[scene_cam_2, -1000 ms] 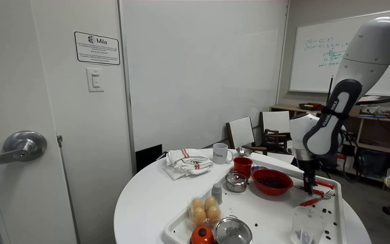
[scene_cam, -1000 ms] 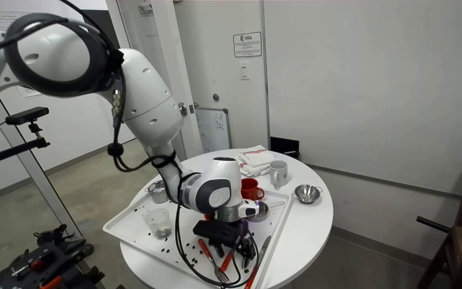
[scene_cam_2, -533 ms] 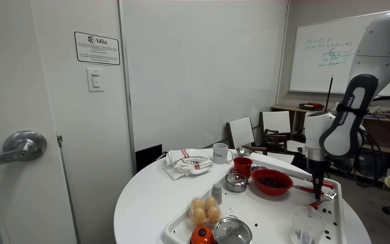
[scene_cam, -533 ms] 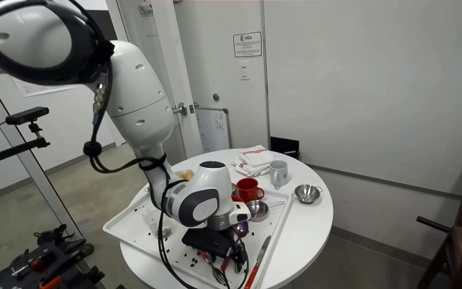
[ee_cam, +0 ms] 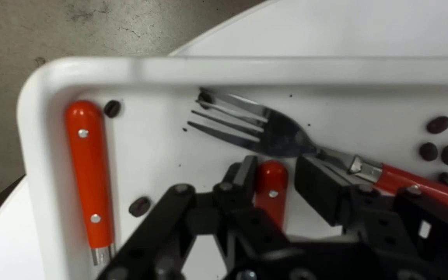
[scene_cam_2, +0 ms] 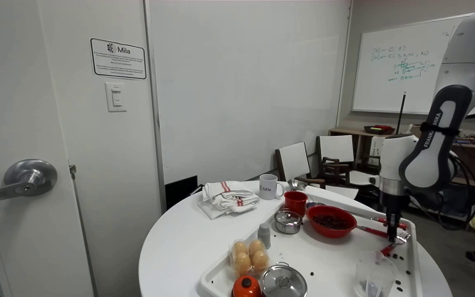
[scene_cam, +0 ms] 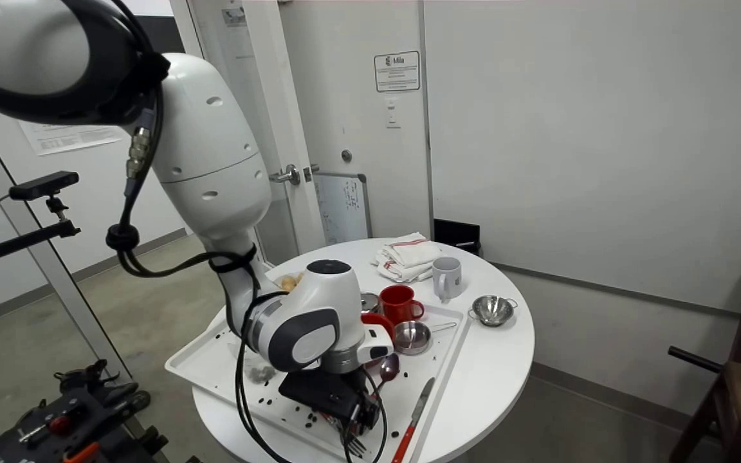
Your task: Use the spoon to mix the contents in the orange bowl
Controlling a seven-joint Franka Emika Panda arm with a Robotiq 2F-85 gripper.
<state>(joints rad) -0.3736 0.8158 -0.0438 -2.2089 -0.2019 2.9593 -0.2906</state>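
The spoon lies on the white tray, its shiny head [scene_cam: 389, 368] showing beside the arm in an exterior view. In the wrist view the end of its red handle [ee_cam: 272, 182] sits between the fingers of my gripper [ee_cam: 275, 171]. One finger is right at the handle's side; a gap separates the handle from the opposite pad [ee_cam: 315, 186], so the gripper is open, partly narrowed. Low over the tray's corner, the gripper [scene_cam_2: 392, 239] is also seen in an exterior view. The orange bowl [scene_cam_2: 331, 233] stands farther along the tray, holding dark beans [scene_cam_2: 330, 222].
A fork [ee_cam: 284, 134] lies touching or very near the fingertips, and a red-handled knife [ee_cam: 88, 175] runs along the tray's rim [ee_cam: 286, 70]. Loose beans are scattered around. A see-through jug [scene_cam_2: 375, 274], red cup [scene_cam_2: 295, 202], small metal bowl [scene_cam: 412, 337] and eggs [scene_cam_2: 249, 258] share the tray.
The arm has shifted toward the tray's near corner, uncovering the spoon's head and more of the orange bowl. The fingers have drawn closer together around the spoon's handle end.
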